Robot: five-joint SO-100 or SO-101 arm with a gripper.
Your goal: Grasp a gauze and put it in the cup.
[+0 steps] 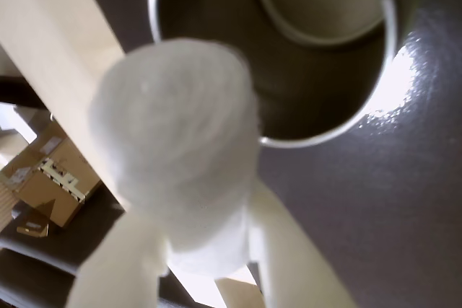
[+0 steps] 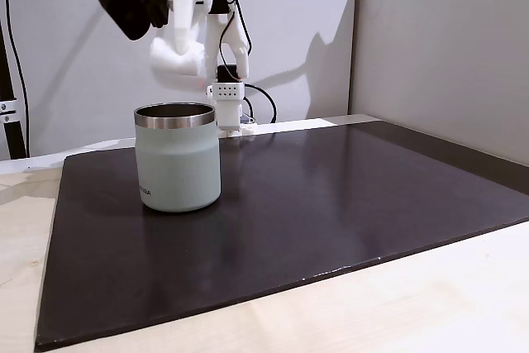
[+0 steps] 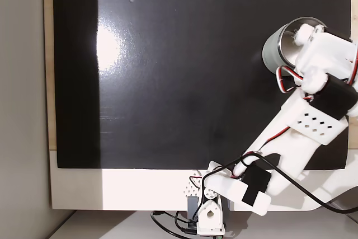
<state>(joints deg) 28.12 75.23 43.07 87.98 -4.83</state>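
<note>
You are holding the gauze (image 1: 177,156) in the gripper (image 1: 206,257): in the wrist view its two white fingers (image 1: 289,250) are pressing on the lower part of the roll from either side, clamped on it. The gauze is hanging in the air above the cup (image 1: 278,55), whose steel rim and dark inside are showing just beyond it.

In a fixed view from the side, the gripper (image 2: 178,59) is hovering above the cup (image 2: 178,157), clear of its rim. The cup is standing upright on the dark mat (image 2: 314,212) that is covering the pale surface (image 2: 430,303).

In a fixed view from above, the arm (image 3: 305,116) is reaching over the mat (image 3: 168,65) and its white head is covering part of the cup (image 3: 274,48) near the mat's right edge.
</note>
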